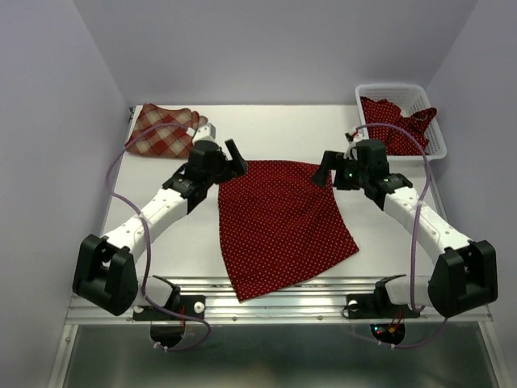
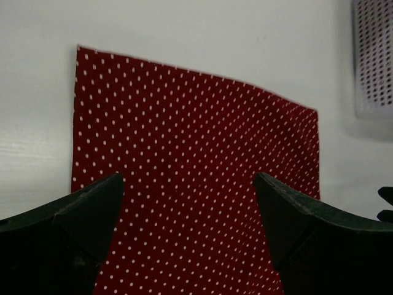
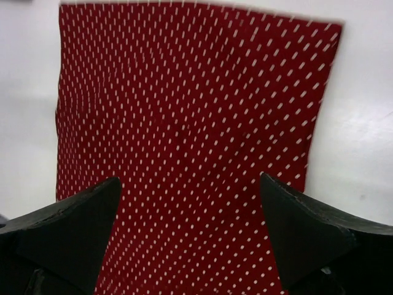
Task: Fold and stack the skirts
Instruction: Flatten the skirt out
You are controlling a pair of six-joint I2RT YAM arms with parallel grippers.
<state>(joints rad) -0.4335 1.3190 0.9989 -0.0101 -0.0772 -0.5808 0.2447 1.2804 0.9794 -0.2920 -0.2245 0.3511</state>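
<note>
Table (image 1: 161, 242): white, smooth surface.
Polka-dot skirt (image 1: 279, 222): dark red with tiny white dots, spread flat, lying below and ahead of both pairs of jaws.
Left gripper (image 2: 187, 181): jaws wide apart, holding nothing.
Right gripper (image 3: 190, 184): jaws wide apart, holding nothing.
Plaid skirt (image 1: 166, 129): red-and-cream, folded, beyond the left jaws.
Basket (image 1: 388, 86): white mesh, beyond the right jaws, holding another dotted skirt (image 1: 396, 121).
</note>
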